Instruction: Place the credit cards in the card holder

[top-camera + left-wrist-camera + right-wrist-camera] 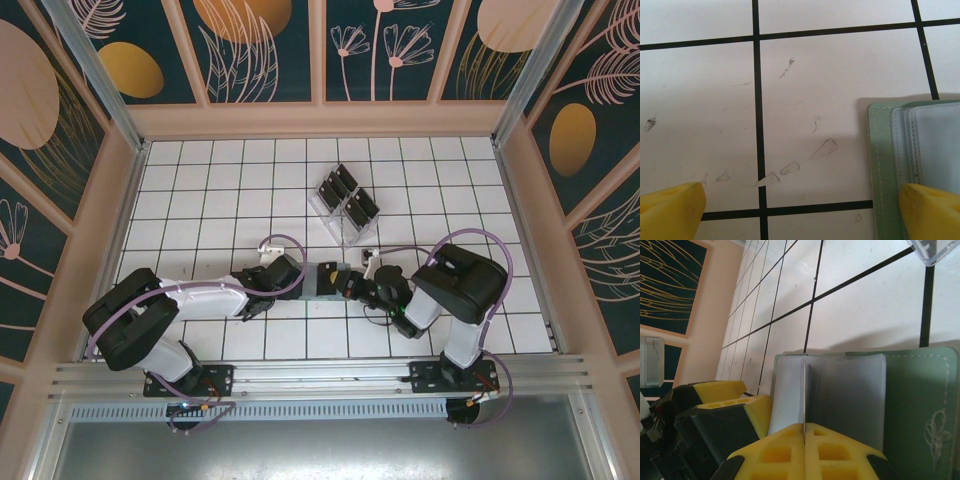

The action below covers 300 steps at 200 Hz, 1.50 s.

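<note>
Right gripper (804, 432) pinches a credit card (edge-on, wrist view).

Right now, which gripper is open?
The left gripper, spread wide at the edge of the card holder; the right gripper is pressed shut.

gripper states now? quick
Left gripper: open, holding nothing.
Right gripper: shut on a credit card at the card holder.
</note>
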Each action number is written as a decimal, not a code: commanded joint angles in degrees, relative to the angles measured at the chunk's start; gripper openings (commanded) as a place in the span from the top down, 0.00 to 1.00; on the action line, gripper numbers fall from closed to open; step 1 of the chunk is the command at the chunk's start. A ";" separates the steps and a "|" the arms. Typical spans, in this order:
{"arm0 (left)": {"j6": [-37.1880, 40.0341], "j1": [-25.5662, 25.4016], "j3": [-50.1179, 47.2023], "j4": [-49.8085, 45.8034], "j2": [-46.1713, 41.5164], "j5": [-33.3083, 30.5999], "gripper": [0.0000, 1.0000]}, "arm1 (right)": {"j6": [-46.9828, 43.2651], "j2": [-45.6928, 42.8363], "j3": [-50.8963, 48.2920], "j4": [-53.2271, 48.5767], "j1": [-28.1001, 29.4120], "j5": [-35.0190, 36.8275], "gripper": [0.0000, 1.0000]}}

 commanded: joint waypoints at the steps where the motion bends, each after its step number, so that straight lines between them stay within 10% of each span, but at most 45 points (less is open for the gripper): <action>1: -0.63 -0.48 -0.27 -2.18 0.30 -0.45 0.01 | 0.20 -0.37 -1.42 2.03 0.01 1.73 1.00; 300: 1.92 -0.76 2.90 -2.78 1.39 -0.66 0.02 | 1.39 2.31 1.53 2.46 -0.71 0.61 1.00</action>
